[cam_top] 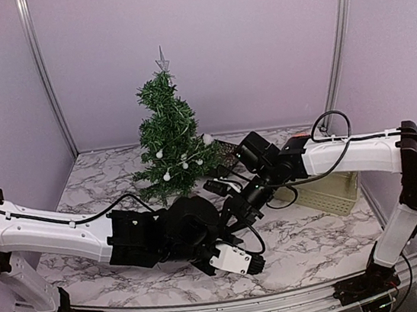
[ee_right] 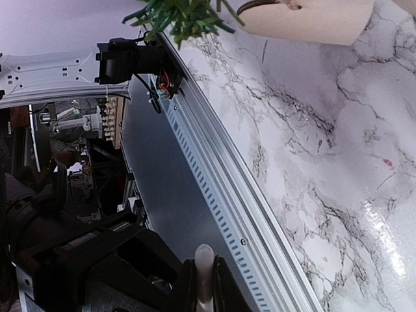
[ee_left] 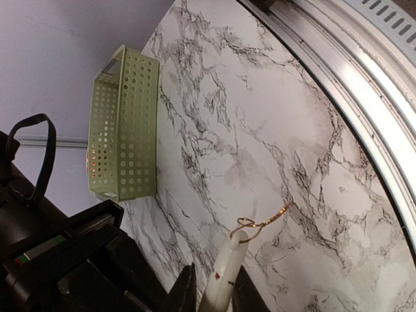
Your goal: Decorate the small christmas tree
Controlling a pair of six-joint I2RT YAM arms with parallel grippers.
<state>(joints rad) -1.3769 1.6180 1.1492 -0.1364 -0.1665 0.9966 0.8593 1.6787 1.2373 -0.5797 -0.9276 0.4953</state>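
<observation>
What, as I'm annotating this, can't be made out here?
Top external: tips of left gripper and right gripper, hidden under the arms' wrists.
Left wrist: white ornament, lower end cut off by bottom edge; basket contents, screened by perforated wall.
Right wrist: white piece held, too little showing to identify; small christmas tree, cut off by top edge.

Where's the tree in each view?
Top external: tree centre back, behind both arms.
Left wrist: not in it.
Right wrist: top edge, only branch tips and the wood base.
Shared landmark: the marble table, in all three.
</observation>
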